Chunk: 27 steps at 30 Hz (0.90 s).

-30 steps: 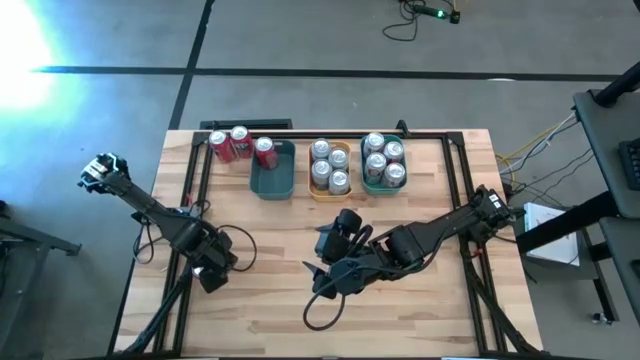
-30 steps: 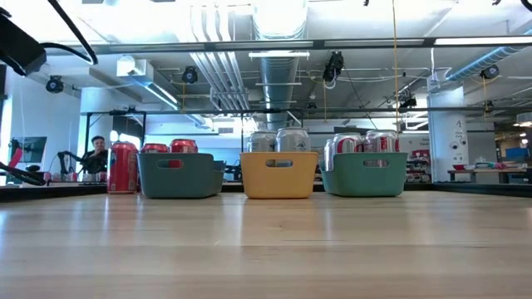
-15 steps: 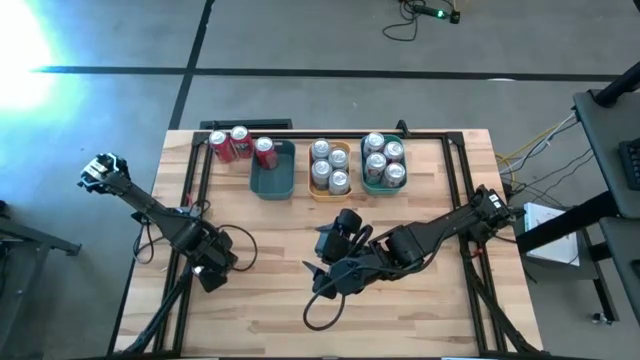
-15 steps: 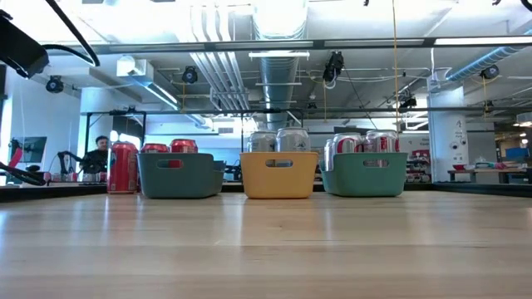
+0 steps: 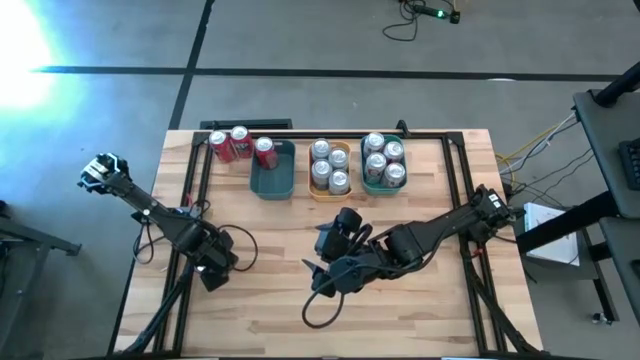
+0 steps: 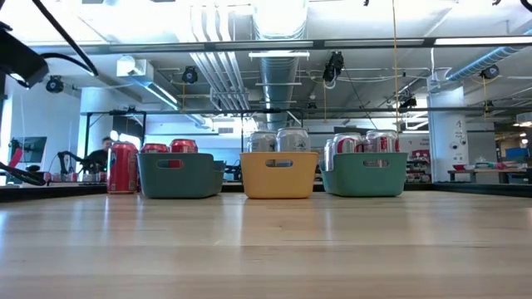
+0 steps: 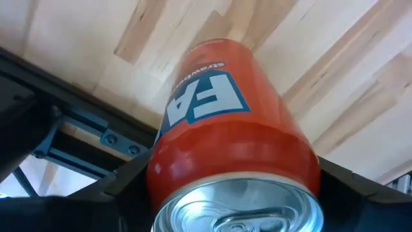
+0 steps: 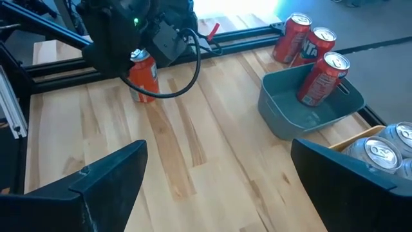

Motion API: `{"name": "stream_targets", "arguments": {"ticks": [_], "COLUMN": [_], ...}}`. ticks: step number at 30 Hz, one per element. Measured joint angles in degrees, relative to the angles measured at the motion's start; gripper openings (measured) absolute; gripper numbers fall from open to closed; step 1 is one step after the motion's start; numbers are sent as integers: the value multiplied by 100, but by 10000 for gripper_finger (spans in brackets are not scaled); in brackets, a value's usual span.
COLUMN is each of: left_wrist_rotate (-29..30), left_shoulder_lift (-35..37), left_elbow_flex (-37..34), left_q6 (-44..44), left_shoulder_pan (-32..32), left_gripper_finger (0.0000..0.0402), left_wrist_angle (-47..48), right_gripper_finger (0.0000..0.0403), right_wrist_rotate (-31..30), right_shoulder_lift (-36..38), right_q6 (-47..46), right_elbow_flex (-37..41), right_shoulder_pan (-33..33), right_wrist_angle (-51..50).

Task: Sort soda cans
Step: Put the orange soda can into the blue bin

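A red soda can point(image 7: 219, 122) stands in the left half of the table, and my left gripper point(image 5: 206, 264) is shut on it from above. The right wrist view shows the same can point(image 8: 143, 77) upright under that gripper. My right gripper point(image 8: 219, 174) hovers open over the middle of the table with nothing between its fingers. At the far edge a red can point(image 5: 264, 152) leans inside the teal tray point(image 5: 272, 180), and two red cans point(image 5: 229, 144) stand left of it. Silver-topped cans fill the orange tray point(image 5: 330, 190) and the green tray point(image 5: 383, 186). My left gripper pinches the red can's upper wall, just below the silver top point(image 7: 164, 171), between its two fingers point(image 7: 125, 183), one on each side. The fingers come from above, pointing down. The can stays upright, and its base appears to be on the table.
Black frame rails point(image 5: 195, 180) run along the table's left, right and far sides. A black cable point(image 5: 320, 305) loops above the wood by my right gripper. The near half of the table point(image 6: 266, 249) is bare wood.
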State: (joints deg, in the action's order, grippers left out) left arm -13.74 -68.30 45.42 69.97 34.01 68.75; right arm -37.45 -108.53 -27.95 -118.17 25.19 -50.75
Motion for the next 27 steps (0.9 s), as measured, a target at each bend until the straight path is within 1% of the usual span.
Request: {"name": "stream_targets", "arguments": {"ticks": [4,6,7,9,11,13,15,16,18,22,25,27], "left_wrist_rotate": [-11,34,163,624,1207,1751,2056,2083,2152,2369,2171,2016], "left_shoulder_lift": [-1,-1,-1,7,37,79,123,137,125,-79,-403,-670], "left_elbow_flex": [153,443,656,1143,1651,2134,2499,2622,2858,3281,3653,3890], "left_q6": [2,0,-12,-11,59,92,-41,-197,-560,-1870,-2822,-3325], "left_shoulder_pan": [1,3,5,-25,-142,-294,-562,-782,-1451,-3149,-4300,-4898], "left_gripper_finger": [282,282,282,282,282,282,282,282,282,282,282,282], "left_wrist_angle": [116,192,257,560,975,1188,1258,1282,1321,1178,1226,1229], "right_gripper_finger": [380,380,380,380,380,380,380,380,380,380,380,380], "right_wrist_rotate": [7,15,10,-11,-41,-68,-136,-156,-186,-215,-213,-214], "right_shoulder_lift": [0,44,83,197,283,325,326,335,355,365,365,365], "right_q6": [99,205,248,336,350,350,358,386,474,556,548,490], "right_elbow_flex": [-66,-156,-202,-235,-236,-223,-219,-219,-219,-214,-188,-188], "right_shoulder_pan": [1,4,4,4,-19,-46,-69,-74,-107,-187,-199,-183], "right_wrist_angle": [-16,-35,-32,-56,-155,-279,-373,-379,-383,-392,-491,-582]}}
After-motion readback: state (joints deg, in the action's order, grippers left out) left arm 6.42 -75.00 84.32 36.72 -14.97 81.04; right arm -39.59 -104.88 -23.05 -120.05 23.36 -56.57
